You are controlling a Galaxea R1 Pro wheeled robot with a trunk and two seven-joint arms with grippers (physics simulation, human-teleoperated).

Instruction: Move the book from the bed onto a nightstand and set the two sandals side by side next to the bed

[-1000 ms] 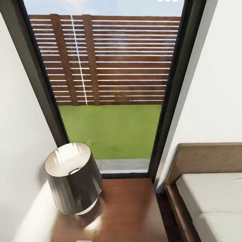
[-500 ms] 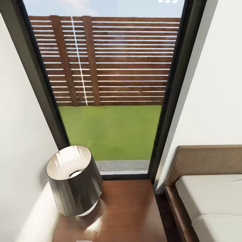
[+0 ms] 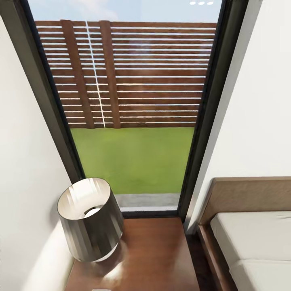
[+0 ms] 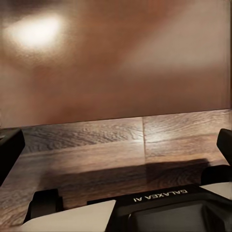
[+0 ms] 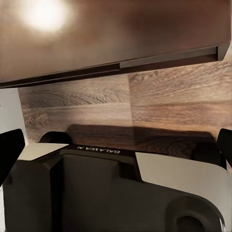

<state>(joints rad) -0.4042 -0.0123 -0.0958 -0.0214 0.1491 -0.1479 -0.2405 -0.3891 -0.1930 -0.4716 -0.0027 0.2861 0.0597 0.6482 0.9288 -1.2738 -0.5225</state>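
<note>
The nightstand stands low in the head view, dark reddish-brown with a glossy top. A lamp with a dark tapered shade sits on its left side. To its right is the bed, with an off-white mattress and a brown headboard. The book and the two sandals are out of view. In the left wrist view my left gripper is open over wooden floor, nothing between its fingers. My right gripper is open too, above the same kind of floor.
A tall dark-framed window rises behind the nightstand, showing grass and a slatted fence. White walls close in on both sides. A narrow dark floor gap separates nightstand and bed. A smooth brown panel stands just ahead of the left gripper.
The whole head picture has slid down a little, so the camera has moved. Lamp, nightstand and bed keep their places relative to each other.
</note>
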